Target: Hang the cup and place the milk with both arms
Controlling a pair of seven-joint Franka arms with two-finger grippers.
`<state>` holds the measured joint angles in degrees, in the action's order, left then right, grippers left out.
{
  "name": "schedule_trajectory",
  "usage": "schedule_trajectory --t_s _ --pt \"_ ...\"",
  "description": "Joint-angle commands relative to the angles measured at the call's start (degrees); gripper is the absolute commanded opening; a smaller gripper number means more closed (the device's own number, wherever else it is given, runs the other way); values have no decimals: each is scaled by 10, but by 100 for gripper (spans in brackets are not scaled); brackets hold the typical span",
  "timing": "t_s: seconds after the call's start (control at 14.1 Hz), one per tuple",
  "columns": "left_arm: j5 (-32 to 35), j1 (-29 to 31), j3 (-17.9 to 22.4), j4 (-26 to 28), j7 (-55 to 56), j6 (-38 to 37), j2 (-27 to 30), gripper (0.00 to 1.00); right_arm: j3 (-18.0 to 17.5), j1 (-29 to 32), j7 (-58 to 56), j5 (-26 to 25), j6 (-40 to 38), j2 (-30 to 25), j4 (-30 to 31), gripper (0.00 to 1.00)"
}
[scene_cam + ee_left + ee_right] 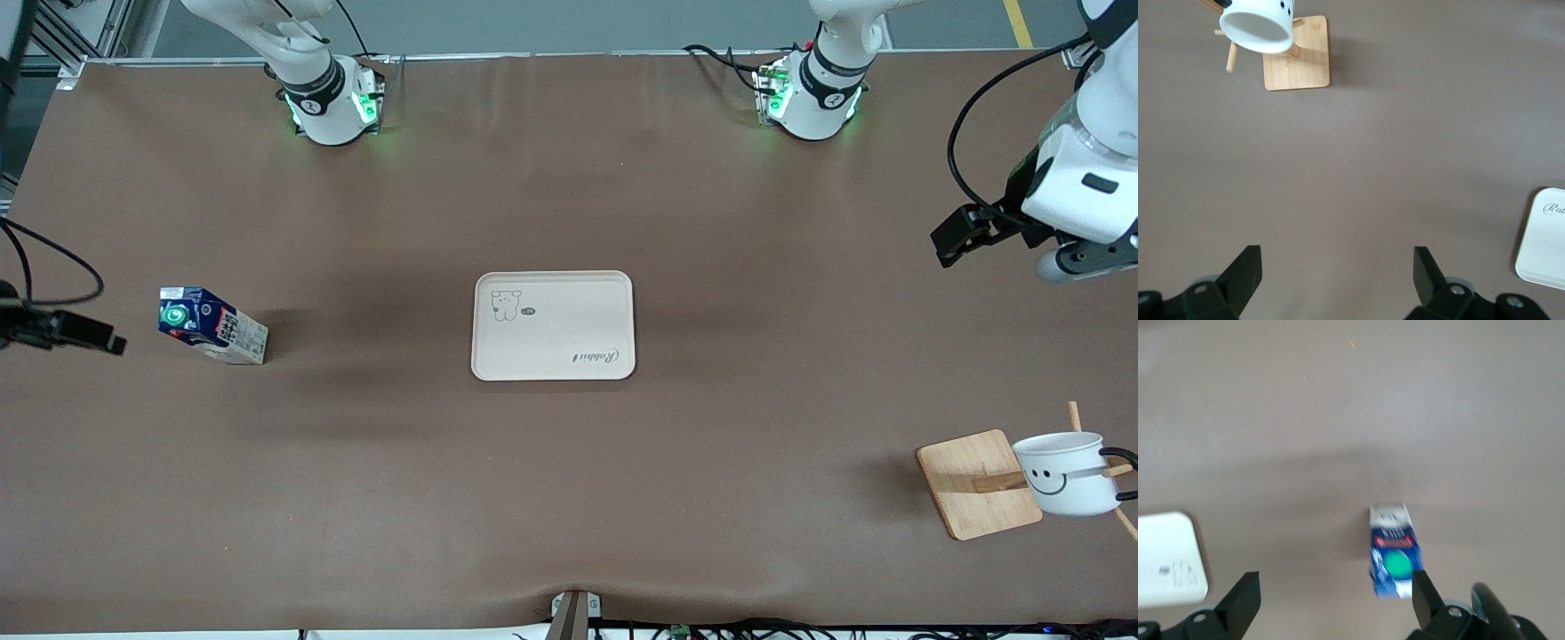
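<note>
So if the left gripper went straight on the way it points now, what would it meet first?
Probably bare table. The left gripper is open and points down at empty surface; the cup on its wooden stand and the tray lie off to the sides.

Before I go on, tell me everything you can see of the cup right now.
The cup is a small white mug with a black smiley face on its side and a thin black loop handle. It looks glazed, and its inside shows empty in the left wrist view. It hangs tilted on a peg of the wooden rack, at the left arm's end of the table, nearer to the front camera than the tray. No pincer touches it.
</note>
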<state>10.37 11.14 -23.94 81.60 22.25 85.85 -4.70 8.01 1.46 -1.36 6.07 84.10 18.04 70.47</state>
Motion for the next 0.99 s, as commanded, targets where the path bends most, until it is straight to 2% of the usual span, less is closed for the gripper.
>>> schedule_trajectory --t_s 0.0,0.14,0.21,0.36,0.43,0.64,0.71,0.92 --pt "-24 -66 82 37 -15 4 40 100 -4 18 2 13 -21 -97 83 100" --pt "-66 -124 169 64 -45 21 66 100 -4 21 1 6 -12 -178 167 100" --pt "-69 -143 195 82 -64 28 80 100 -4 20 1 1 -14 -222 216 100" --pt "-84 -154 221 138 -74 59 119 100 -3 28 -1 -26 22 -289 306 100" --pt "-92 -157 226 150 -77 63 129 100 -4 35 -14 -32 37 -289 314 100" --pt "-92 -157 228 148 -131 48 130 100 -4 25 -57 -34 44 -259 246 100" --pt "-92 -154 228 146 -135 40 130 100 -2 17 -57 -39 43 -233 216 100" --pt "-88 -152 227 124 -164 35 113 100 -3 15 -56 -48 -8 -167 115 100"
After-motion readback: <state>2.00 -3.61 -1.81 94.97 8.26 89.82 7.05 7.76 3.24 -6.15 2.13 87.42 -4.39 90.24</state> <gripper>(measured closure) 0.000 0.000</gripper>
